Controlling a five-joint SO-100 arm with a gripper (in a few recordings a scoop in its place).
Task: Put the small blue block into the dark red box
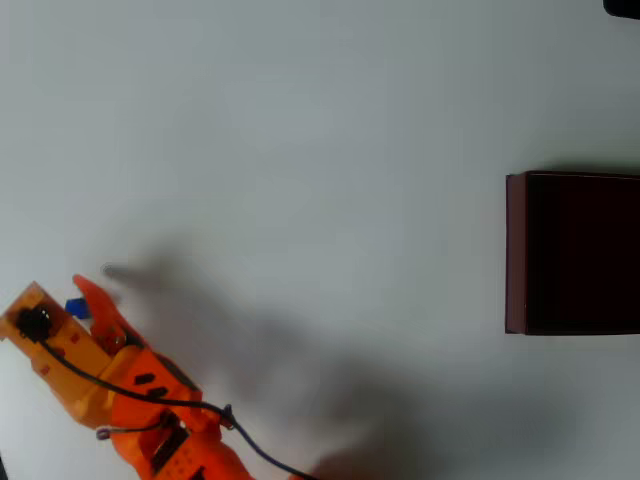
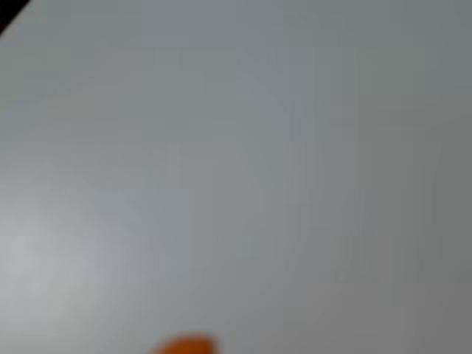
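While the orange claw point(image 1: 82, 302) sits at the lower left of the overhead view, the small blue block point(image 1: 77, 308) shows as a sliver of blue between its pointed finger point(image 1: 95, 300) and the broader orange jaw body, so it reads as closing on the block, though little of the cube is exposed. Dark red box point(image 1: 515, 250): well apart from the claw, far off to its right at the picture's right edge, maroon walls, near-black inside, partly cropped. Bench point(image 1: 300, 150): plain pale surface between claw and box, bare. Black cable point(image 1: 150, 398): trails along the arm behind the claw. Wrist view: blurred pale bench, an orange fingertip point(image 2: 184, 345) at the bottom edge. Risk, as judged: the hold on so tiny a cube may prove slight; a long carry across to the box could let it slip or twist free, or it could be released short of the near wall. Markings: no brand, label or writing legible.
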